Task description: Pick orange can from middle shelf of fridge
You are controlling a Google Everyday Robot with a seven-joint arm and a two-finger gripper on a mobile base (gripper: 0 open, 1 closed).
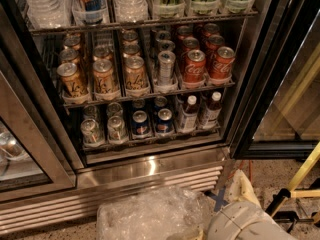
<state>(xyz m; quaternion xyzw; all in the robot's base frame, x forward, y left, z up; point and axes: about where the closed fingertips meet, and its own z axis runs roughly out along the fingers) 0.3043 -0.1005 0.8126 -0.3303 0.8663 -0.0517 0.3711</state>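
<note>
Fridge door open! The orange can stood upright at the front of its lane on the middle shelf, lined up for an easy reach. The tool hung low right, well below; spread or pressed together, I couldn't tell.

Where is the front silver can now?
In the camera view, the front silver can stands mid-way along the middle shelf, between an orange can on its left and a red Coca-Cola can on its right; the gripper is low at bottom right.
</note>
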